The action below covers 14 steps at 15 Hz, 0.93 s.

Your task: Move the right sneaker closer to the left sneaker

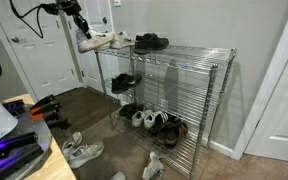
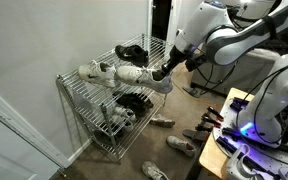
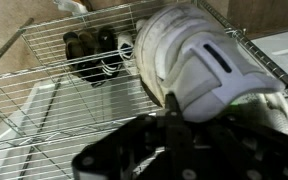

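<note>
One of two matching white sneakers lies on the top shelf of the wire rack. My gripper is shut on the right sneaker at the shelf's end and holds it by its heel edge. In an exterior view the gripper grips this sneaker beside the left sneaker. The left sneaker lies close to it, between it and the black shoes. The wrist view shows the held sneaker large above my fingers.
Black shoes stand on the top shelf. Lower shelves hold more shoes. Greyish sneakers lie on the floor. A door stands behind the arm, and a desk is nearby.
</note>
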Motion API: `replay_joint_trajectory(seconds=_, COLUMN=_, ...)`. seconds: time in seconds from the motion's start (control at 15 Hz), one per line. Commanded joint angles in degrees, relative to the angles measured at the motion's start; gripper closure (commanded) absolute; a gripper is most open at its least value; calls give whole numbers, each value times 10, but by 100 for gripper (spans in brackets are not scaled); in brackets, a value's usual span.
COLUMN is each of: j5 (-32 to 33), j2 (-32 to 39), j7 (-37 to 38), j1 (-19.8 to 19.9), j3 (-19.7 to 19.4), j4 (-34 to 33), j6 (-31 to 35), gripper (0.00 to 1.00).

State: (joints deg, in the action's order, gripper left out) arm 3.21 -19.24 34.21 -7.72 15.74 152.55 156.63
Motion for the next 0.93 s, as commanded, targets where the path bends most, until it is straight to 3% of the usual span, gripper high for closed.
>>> replay_joint_trajectory(seconds=0.0, j5=-8, j2=-20, j7=60, j1=11, j3=46, j4=-13, j6=-8, gripper=96)
replay_joint_trajectory(seconds=0.33, j5=-48, j2=-90, j7=105, j1=-12, j3=49, j4=27, j6=-1, gripper=96)
replay_joint_trajectory(seconds=0.47, j5=-27, j2=-47, j7=48, j1=40, j3=0, j4=-2, j6=25, gripper=96)
replay_joint_trajectory(seconds=0.53, j5=-12, j2=-46, j7=51, j1=60, j3=-1, j4=2, j6=35, gripper=96)
replay_joint_trajectory(seconds=0.6, j5=-34, j2=-56, j7=69, j1=28, j3=25, j4=3, j6=4, gripper=94)
replay_joint_trajectory(seconds=0.73, j5=-29, j2=-50, j7=46, j1=60, j3=3, j4=3, j6=14, gripper=94)
replay_joint_trajectory(seconds=0.87, j5=-29, j2=-45, j7=41, j1=67, j3=-1, j4=3, j6=16, gripper=94)
